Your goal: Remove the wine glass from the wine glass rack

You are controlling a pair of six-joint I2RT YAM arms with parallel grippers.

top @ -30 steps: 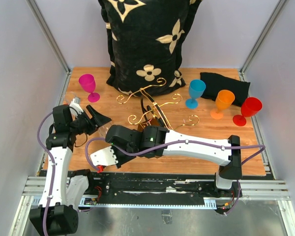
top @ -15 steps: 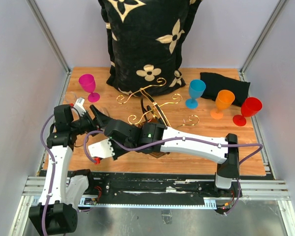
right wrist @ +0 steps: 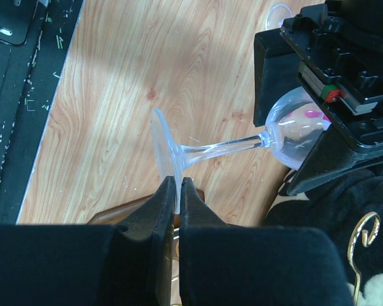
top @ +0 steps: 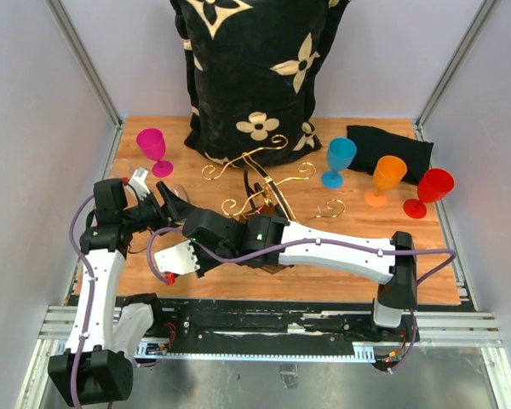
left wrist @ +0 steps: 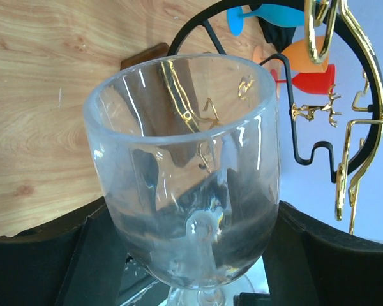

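Observation:
A clear wine glass (right wrist: pixel 223 148) lies on its side in the air above the wooden table (right wrist: pixel 102 95). My right gripper (right wrist: pixel 177 182) is shut on the rim of its foot. The glass's bowl (left wrist: pixel 185 159) sits between the fingers of my left gripper (left wrist: pixel 191 210), which press on both of its sides. In the top view the two grippers meet at the left of the table, with the left gripper (top: pixel 166 203) on the bowl. The wine glass rack (top: pixel 260 162), gold wire with curled arms, stands behind them at mid-table, apart from the glass.
A pink glass (top: pixel 152 146) stands at the back left. Blue (top: pixel 339 158), orange (top: pixel 387 175) and red (top: pixel 432 187) glasses stand at the back right by a black cloth (top: pixel 392 141). A large black flowered pillow (top: pixel 255 68) leans against the back wall.
My right arm carried the glass slightly to the back, toward the left gripper. The left gripper tilted in, and its fingers now sit round the bowl.

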